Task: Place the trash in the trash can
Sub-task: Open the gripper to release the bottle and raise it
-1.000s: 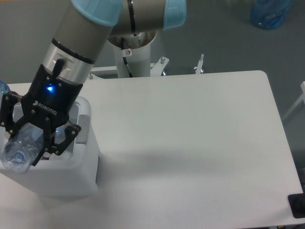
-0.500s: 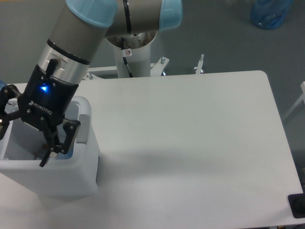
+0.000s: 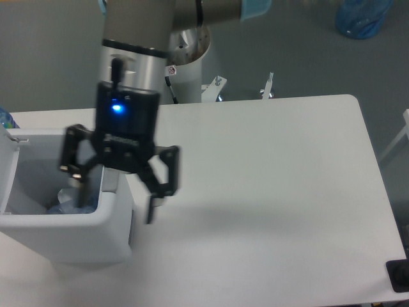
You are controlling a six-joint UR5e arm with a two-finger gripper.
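Trash [image 3: 64, 199]: pale crumpled items lying inside the trash can [image 3: 70, 240] at far left, lid up; task appears done (individual items hard to distinguish). Gripper [image 3: 114, 198]: jaws spread, empty, straddling the can's right wall. Since one second ago: bottle released, arm shifted rightward.

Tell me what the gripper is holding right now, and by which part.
Nothing. The gripper is open and empty, its fingers spread over the right wall of the trash can. The bottle lies inside the can.
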